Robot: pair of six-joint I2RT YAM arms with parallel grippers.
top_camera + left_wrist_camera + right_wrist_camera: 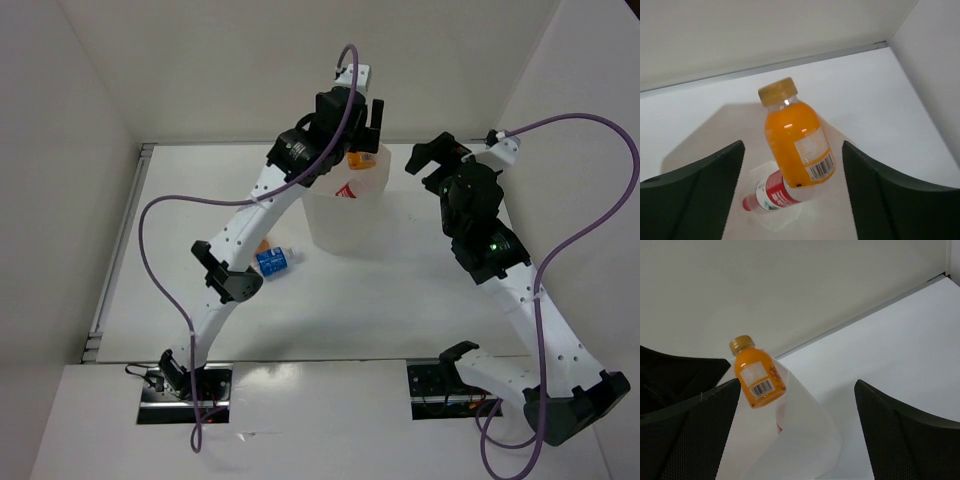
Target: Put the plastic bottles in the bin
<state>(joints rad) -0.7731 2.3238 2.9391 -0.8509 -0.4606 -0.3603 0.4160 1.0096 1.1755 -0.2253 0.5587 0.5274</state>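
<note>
My left gripper [358, 112] is open above the bin [345, 215], a tall translucent white container. The short orange bottle [360, 161] hangs tilted at the bin's mouth, between my left fingers and touching neither; it shows in the left wrist view [795, 145] and the right wrist view [757, 375]. The red-label bottle [772, 195] lies on the bin's floor, its label showing through the open mouth. The blue-label bottle [272, 260] lies on the table left of the bin. My right gripper [432, 156] is open and empty, right of the bin [805, 435].
White walls close the table at the back and on both sides. A purple cable loops from each arm. The left arm's links pass over the blue-label bottle's area.
</note>
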